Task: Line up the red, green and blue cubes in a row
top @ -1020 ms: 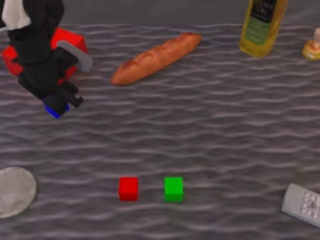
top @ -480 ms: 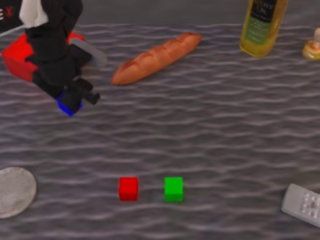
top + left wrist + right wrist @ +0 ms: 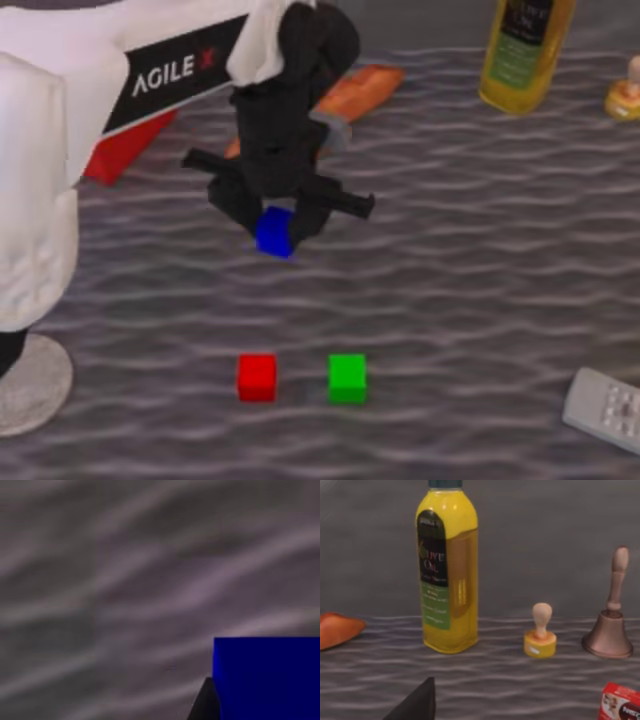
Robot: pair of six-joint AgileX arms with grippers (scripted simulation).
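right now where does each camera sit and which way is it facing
Top view: above the table, looking down; shows the left arm carrying the blue cube in the left gripper, above the red cube and green cube.
Left wrist view: on the left wrist, facing the tabletop; the blue cube and a dark fingertip show.
Right wrist view: on the right wrist, facing the oil bottle, stamp and bell; one dark fingertip shows.
Shared: top and left wrist views both show the blue cube.

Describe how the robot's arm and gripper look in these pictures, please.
The left arm has white shells and a black panel with the white lettering AGILE and a red X. Its wrist and the left gripper are black, with a grey plate at the side. The right arm shows only a dark tip.
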